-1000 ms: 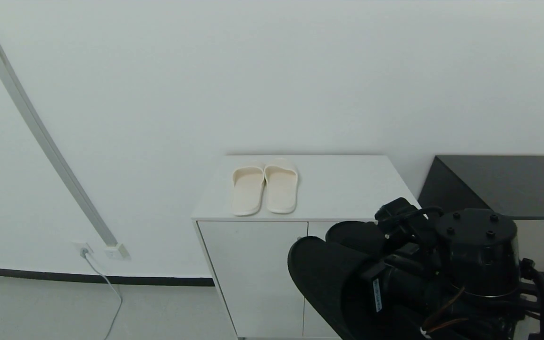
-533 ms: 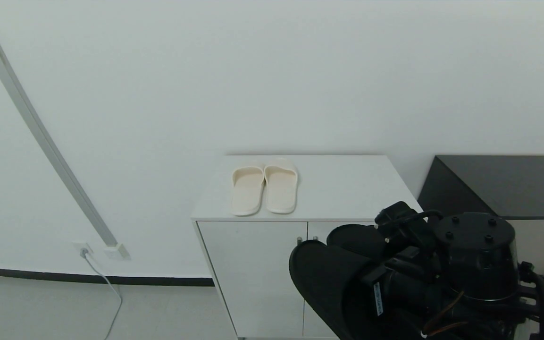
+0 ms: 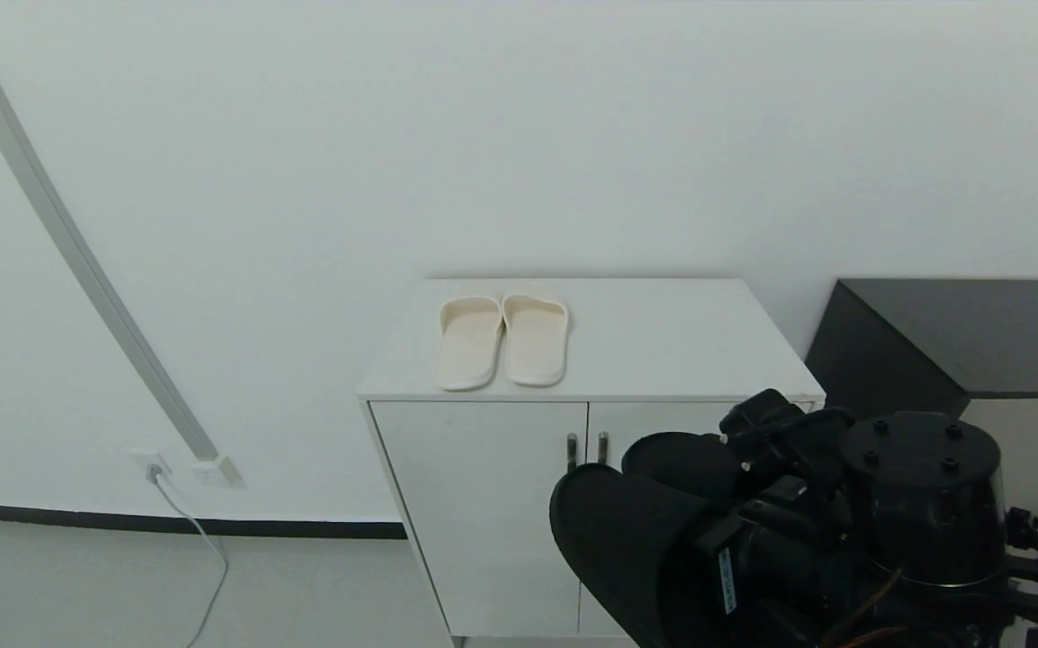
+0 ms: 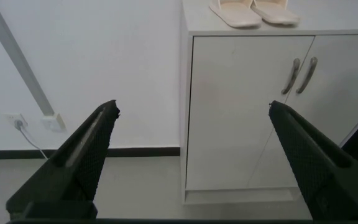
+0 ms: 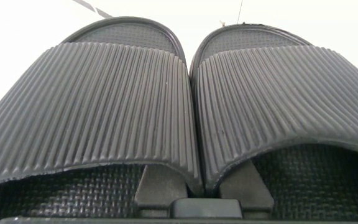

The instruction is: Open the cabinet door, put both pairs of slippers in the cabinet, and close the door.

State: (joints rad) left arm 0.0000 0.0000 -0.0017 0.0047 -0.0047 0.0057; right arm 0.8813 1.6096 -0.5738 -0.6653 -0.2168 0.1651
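Note:
A white cabinet (image 3: 482,504) stands against the wall with both doors shut and two metal handles (image 3: 586,448) at the middle. A cream pair of slippers (image 3: 502,340) lies side by side on its top, near the left front. In front of the right door, my right gripper (image 5: 202,190) is shut on a black pair of slippers (image 3: 636,531), side by side, toes towards the cabinet. My left gripper (image 4: 192,109) is open and holds nothing, low and some way back from the cabinet door (image 4: 241,112), with the handles (image 4: 300,74) and cream slippers (image 4: 253,11) ahead of it.
A black table (image 3: 969,333) stands right of the cabinet. On the wall to the left are a slanted grey duct (image 3: 77,252) and a socket with a cable (image 3: 154,468) hanging to the floor. Open floor lies left of the cabinet.
The whole head picture has shifted, so more of the cabinet front and its handles show. The black slippers stay held in my right gripper; the cream pair has not moved.

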